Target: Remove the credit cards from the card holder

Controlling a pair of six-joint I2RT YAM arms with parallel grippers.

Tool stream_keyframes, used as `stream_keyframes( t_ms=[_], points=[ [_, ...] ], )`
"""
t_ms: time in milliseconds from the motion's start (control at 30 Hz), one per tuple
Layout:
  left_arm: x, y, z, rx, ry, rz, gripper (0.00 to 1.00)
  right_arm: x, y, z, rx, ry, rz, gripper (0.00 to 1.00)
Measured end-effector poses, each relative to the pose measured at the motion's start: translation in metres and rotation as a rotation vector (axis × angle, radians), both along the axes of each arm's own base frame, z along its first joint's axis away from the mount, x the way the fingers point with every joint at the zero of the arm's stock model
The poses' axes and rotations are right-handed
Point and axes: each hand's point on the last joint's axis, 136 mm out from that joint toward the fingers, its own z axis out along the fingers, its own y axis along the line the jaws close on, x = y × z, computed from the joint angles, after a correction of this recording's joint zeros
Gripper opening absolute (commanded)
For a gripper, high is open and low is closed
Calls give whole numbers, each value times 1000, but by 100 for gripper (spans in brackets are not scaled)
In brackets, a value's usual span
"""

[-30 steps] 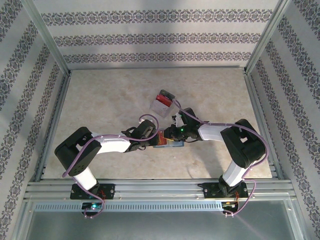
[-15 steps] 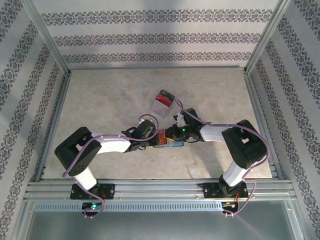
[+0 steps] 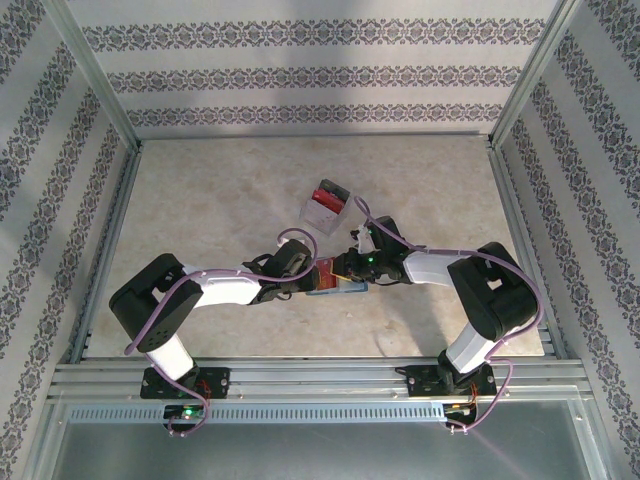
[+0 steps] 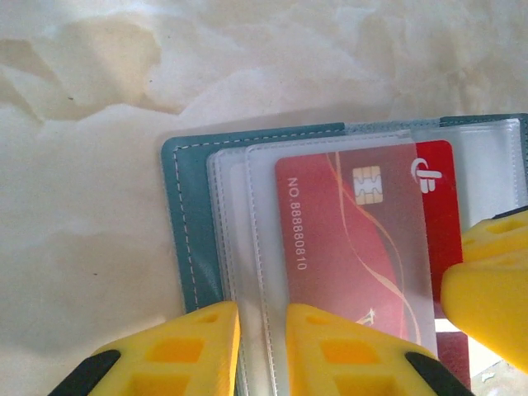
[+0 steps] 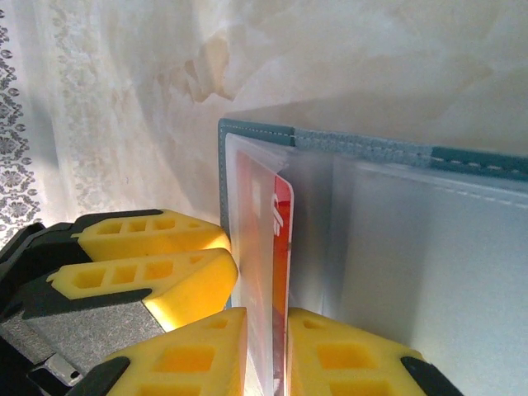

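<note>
The left gripper is part open over the edge of the clear sleeves of the card holder, just beside its teal cover. The right gripper is closing on the end of the red card; whether a sleeve leaf is caught in with it is hard to tell. The card holder lies open and flat on the table, between the two wrists, with a clear box a little beyond it. The card sits mostly inside its sleeve. The risk is that the right fingers grip sleeve and card together: a pull would then drag the whole holder or tug it out of the left grip. A shallow hold on the slick card could also slip off, and the two sets of fingers stand close enough to knock
</note>
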Motion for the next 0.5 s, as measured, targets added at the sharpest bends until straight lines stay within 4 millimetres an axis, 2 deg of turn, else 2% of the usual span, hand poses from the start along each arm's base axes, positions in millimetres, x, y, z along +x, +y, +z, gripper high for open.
stream_keyframes(
  t_ms=[267,367,500],
  points=[
    [0,0,0,0,0,0,23,-1,-1,-1,-2,3,0,17],
    [0,-2,1,-2,-1,-12,30,-1,-1,-2,-3,4,0,16],
    [1,-5,5,-9,-9,-30,31,-2,-1,-2,-3,5,0,15]
  ],
)
